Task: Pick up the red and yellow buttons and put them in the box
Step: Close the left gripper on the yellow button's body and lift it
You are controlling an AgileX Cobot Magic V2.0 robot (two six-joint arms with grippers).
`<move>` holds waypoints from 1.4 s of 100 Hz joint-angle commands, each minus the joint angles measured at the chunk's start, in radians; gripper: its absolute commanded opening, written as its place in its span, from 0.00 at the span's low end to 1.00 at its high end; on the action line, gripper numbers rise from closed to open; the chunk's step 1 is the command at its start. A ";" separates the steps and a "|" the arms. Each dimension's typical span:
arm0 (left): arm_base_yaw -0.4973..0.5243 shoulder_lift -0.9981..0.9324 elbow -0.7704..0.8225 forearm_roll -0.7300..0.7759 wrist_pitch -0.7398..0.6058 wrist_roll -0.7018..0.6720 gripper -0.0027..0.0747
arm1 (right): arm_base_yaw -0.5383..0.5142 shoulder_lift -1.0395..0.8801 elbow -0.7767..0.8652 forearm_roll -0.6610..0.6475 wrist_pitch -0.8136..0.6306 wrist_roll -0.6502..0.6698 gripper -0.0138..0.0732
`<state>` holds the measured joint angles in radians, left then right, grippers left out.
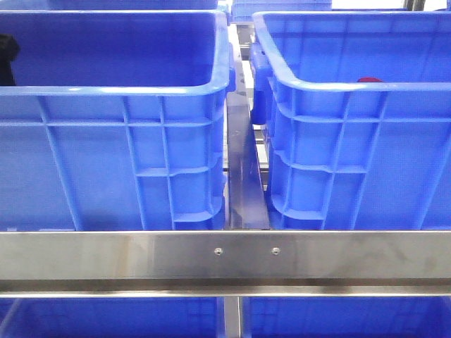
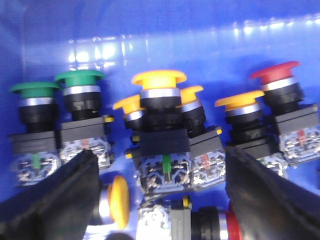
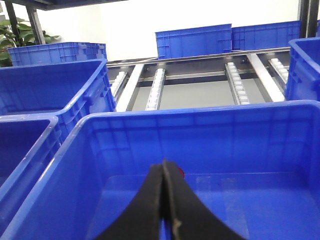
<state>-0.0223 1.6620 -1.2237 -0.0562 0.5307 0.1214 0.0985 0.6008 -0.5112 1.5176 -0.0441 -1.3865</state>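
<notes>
Two blue crates fill my front view: the left crate [image 1: 113, 127] takes the left half of the frame and the box [image 1: 352, 134] takes the right half, with a steel rail [image 1: 225, 257] running across below them. A dab of red [image 1: 369, 79] peeks just over the box's near rim at the upper right.

On the left wrist view, my left gripper [image 2: 160, 195] stands wide, its dark fingers [image 2: 55, 200] in the two lower corners. Between them, at centre frame, sits a yellow button [image 2: 159, 80] on its black switch body, with more yellow ones crowded beside it. A red button [image 2: 276, 72] stands at upper right; green buttons [image 2: 35, 90] stand at left.

On the right wrist view, my right gripper [image 3: 165, 200] has its fingers pressed together at bottom centre with nothing visible between them, over the box's blue floor [image 3: 240, 200]. A speck of red [image 3: 180, 173] shows just beside the tips.
</notes>
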 commanded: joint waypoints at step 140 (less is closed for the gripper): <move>-0.101 -0.237 -0.031 -0.015 0.116 -0.005 0.01 | -0.008 -0.002 -0.028 0.003 0.026 -0.008 0.08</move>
<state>-0.0717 1.5239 -1.2252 -0.0541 0.6515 0.1214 0.0985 0.6008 -0.5097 1.5176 -0.0311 -1.3865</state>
